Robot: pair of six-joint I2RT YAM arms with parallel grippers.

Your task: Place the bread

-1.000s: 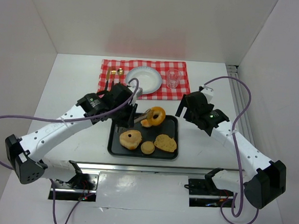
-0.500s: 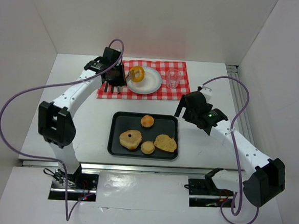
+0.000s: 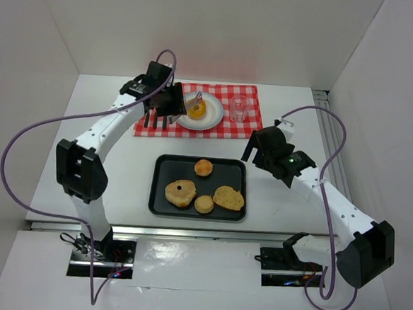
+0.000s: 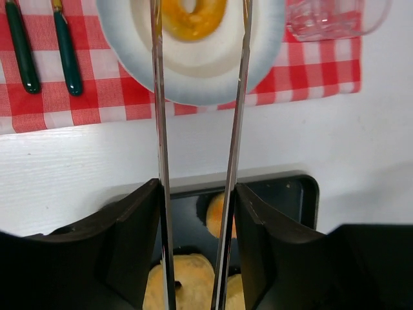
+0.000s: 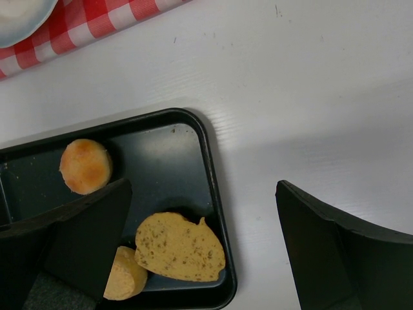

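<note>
left end effector (image 3: 189, 105) over the white plate (image 4: 193, 87), thin fingers (image 4: 157, 97) spread either side of the ring bread (image 4: 193, 14), which sits on the plate unpinched, right end effector (image 5: 203, 187) gaping wide with nothing in it, hanging above the black tray (image 5: 215, 194) edge

Red-and-white checks across the cloth (image 4: 97, 103), plain white for the plate (image 3: 211, 113), and there's the ring of bread (image 3: 195, 109), glossy golden-orange. Dark green cutlery handles (image 4: 64, 51). White worktop (image 3: 294, 111), black tray (image 3: 154, 194), golden-brown bun (image 5: 85, 166), tan slice (image 5: 181, 248) flecked with dark specks.
</note>
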